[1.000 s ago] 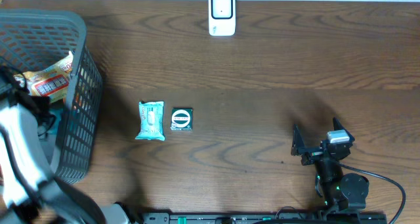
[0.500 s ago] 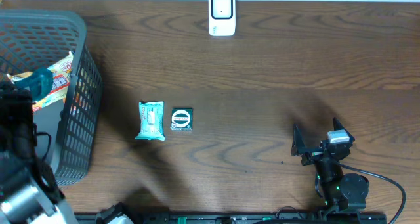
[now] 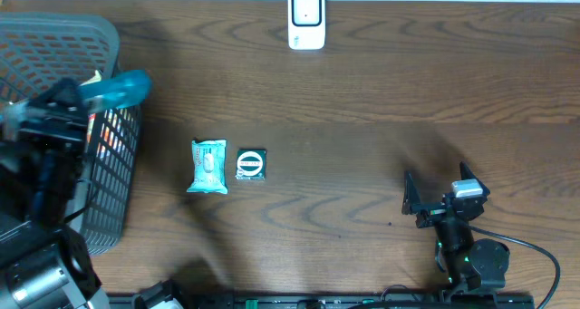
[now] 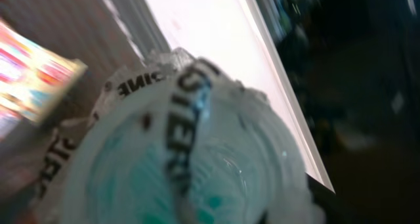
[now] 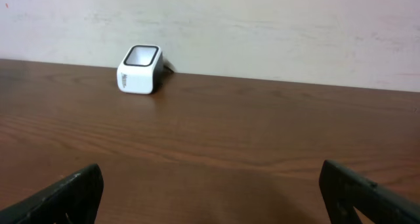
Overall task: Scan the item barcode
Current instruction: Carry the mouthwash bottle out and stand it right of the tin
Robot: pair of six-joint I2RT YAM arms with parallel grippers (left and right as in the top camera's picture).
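Your left gripper (image 3: 91,99) hangs over the right rim of the grey plastic mesh basket (image 3: 109,168). It is closed partway around a teal and clear plastic-wrapped round item (image 3: 125,88), which sticks out past that rim, above the table. In your left wrist view this item (image 4: 190,158) fills most of the picture. It is blurred, with black lettering across its wrap that you cannot read. The fingers themselves are hidden there. A colourful printed packet (image 4: 29,79) shows at the left edge, also blurred.

The white box-shaped barcode scanner (image 3: 306,19) stands well to the right of the basket, at the far edge of the brown wooden table (image 3: 381,82).

Nearer the basket, just off its right wall, lie a pale teal pillow packet (image 3: 207,166) and a small dark square packet with a round white label (image 3: 251,164), just beside each other.

Your right gripper (image 3: 438,193) sits far to the right of the basket, low by the near edge. Its jaws are spread wide and hold nothing, and they point toward the scanner (image 5: 140,69).
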